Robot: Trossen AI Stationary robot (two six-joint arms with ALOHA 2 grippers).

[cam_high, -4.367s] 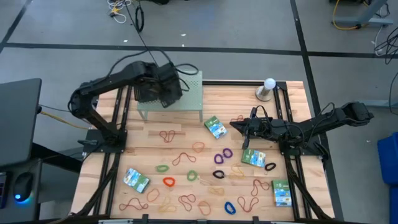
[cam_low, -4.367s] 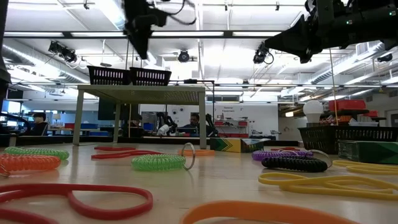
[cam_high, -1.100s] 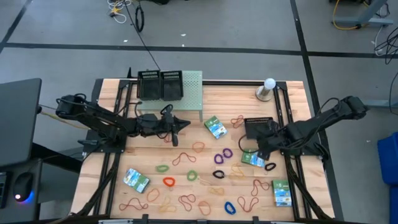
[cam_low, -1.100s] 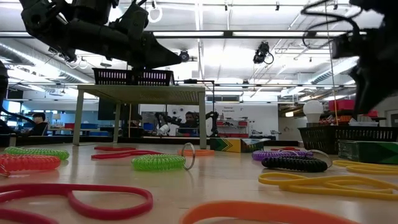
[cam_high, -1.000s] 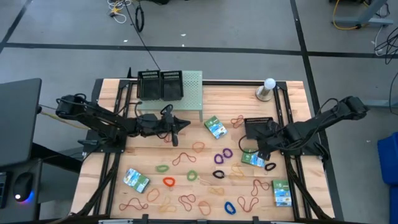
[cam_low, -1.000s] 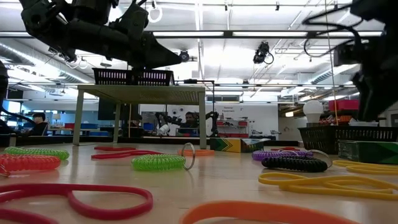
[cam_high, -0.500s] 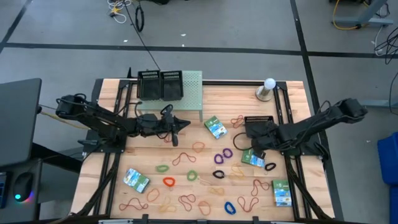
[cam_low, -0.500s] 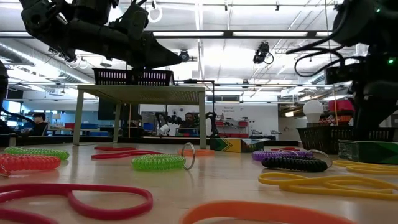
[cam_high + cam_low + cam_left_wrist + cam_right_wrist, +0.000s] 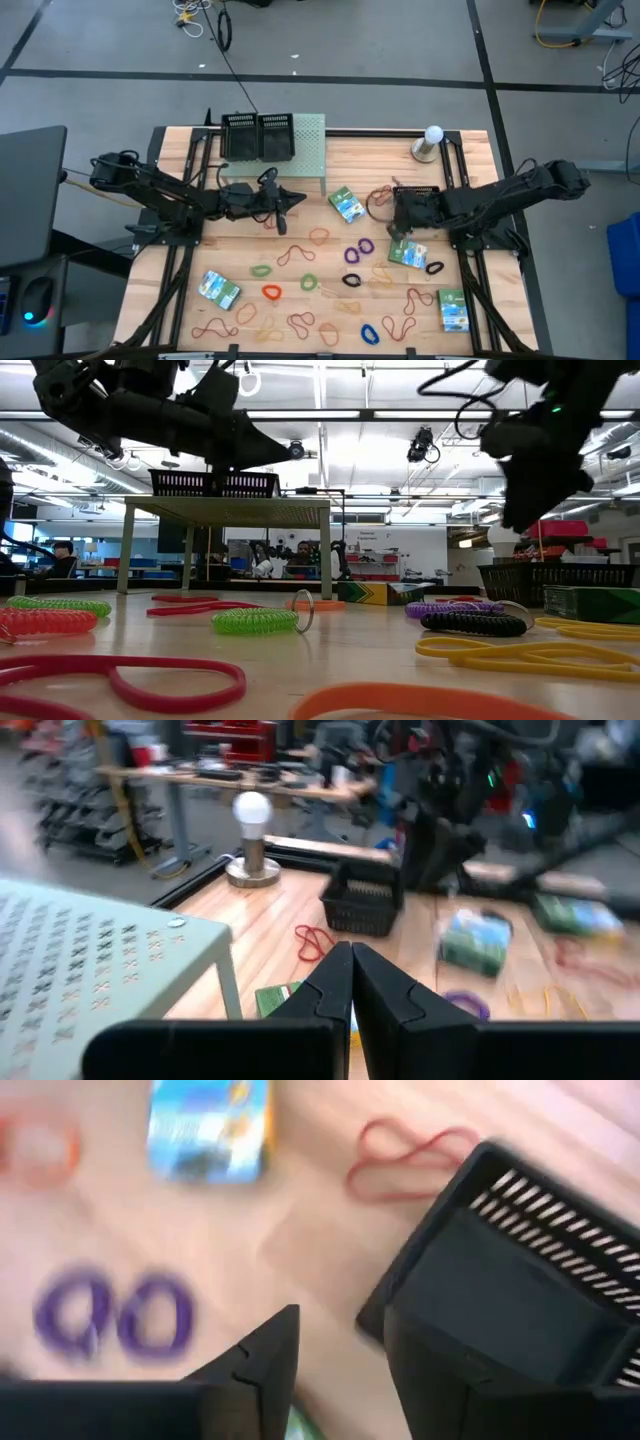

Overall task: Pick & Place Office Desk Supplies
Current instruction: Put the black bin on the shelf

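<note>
Wooden slatted bench [image 9: 470, 150]: thin coloured rubber-band loops [image 9: 301, 254] and flat green-white-blue packets [image 9: 217, 289] lie scattered, seemingly unsorted. Right gripper [image 9: 399, 222], jaws apart and empty, hovers beside a black mesh tray [image 9: 417, 200]; left gripper [image 9: 296, 199], jaws closed, waits.

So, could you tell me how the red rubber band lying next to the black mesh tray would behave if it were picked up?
The red rubber band is a thin loop lying flat in an uneven, kinked outline, so it is probably floppy and would droop from a grip. It looks very light and would likely slide if nudged. It seems to lie close against the black mesh tray.
</note>
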